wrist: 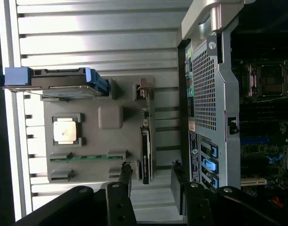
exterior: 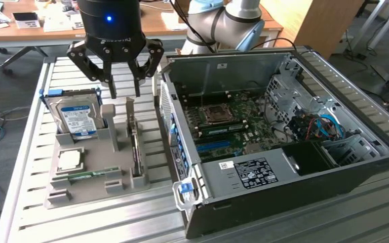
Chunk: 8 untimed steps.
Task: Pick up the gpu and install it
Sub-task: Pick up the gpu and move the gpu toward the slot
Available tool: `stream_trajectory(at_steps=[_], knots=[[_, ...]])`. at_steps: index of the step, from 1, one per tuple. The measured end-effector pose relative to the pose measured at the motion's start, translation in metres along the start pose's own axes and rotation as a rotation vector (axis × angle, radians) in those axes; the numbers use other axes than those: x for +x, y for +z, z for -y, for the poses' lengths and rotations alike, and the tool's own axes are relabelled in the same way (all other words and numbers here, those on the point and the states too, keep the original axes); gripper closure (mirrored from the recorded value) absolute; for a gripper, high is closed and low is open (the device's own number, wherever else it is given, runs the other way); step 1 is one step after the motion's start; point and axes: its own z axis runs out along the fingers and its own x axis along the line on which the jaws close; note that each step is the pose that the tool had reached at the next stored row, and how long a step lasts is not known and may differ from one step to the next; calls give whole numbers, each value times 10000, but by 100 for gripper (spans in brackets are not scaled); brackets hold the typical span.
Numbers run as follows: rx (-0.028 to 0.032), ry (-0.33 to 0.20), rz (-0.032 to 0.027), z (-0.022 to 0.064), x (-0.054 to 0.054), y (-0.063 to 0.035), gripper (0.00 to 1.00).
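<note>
The gpu (exterior: 134,148) stands on edge in a slot of the grey holder tray (exterior: 107,162), its thin black and green edge facing up and its silver bracket at the far end. My gripper (exterior: 125,92) hangs part open well above the middle of the gpu and not touching it. In the wrist view the gpu (wrist: 146,153) lies below the part open gripper (wrist: 151,184), roughly in line with the gap between the fingers (wrist: 124,181). The open computer case (exterior: 356,152) lies beside the tray with its motherboard (exterior: 238,114) exposed.
The tray also holds a silver hard drive (exterior: 78,117) with a blue-white label, a processor chip (exterior: 69,159) and a slim green memory stick (exterior: 86,175). The case wall (wrist: 205,94) stands close beside the gpu. A slatted metal table (exterior: 79,223) carries everything.
</note>
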Motion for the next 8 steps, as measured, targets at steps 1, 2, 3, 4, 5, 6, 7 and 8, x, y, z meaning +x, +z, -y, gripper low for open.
stream_trajectory(at_steps=[1, 2, 3, 4, 5, 6, 7, 8], knots=[[0, 0, 0, 0, 0, 0, 53], [0, 0, 0, 0, 0, 0, 53], [0, 0, -1, 0, 0, 0, 53], [0, 0, 0, 0, 0, 0, 53], [0, 0, 0, 0, 0, 0, 53], [0, 0, 0, 0, 0, 0, 53], [0, 0, 0, 0, 0, 0, 53], [0, -1, 0, 0, 0, 0, 53]])
